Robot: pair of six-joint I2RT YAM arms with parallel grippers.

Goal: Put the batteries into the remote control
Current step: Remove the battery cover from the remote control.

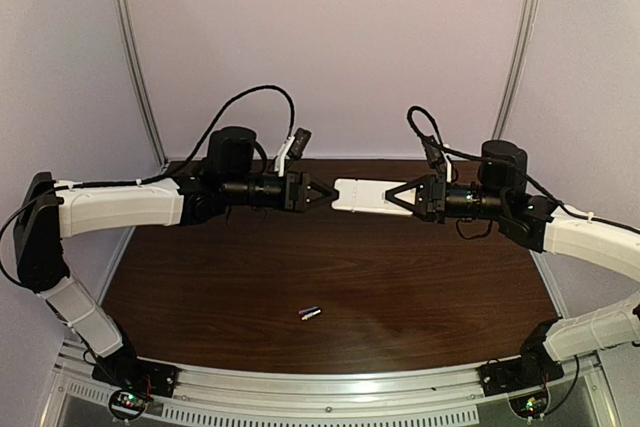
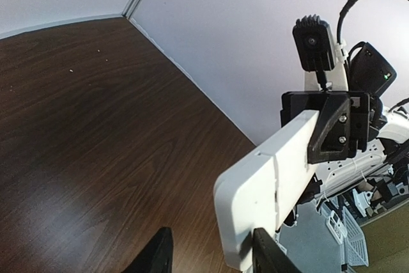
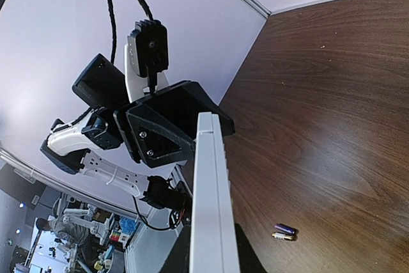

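Item 1. Remote control: white, slim, held lengthwise in the air over the far part of the counter, between the two arms.
Item 2. Right jaws: clenched on the remote control's right end.
Item 3. Left jaws: released, spread around the left end, with one finger clearly off the casing.
Item 4. Batteries: a pair, lying together on the counter near its front edge, well apart from the remote control and from both jaws.
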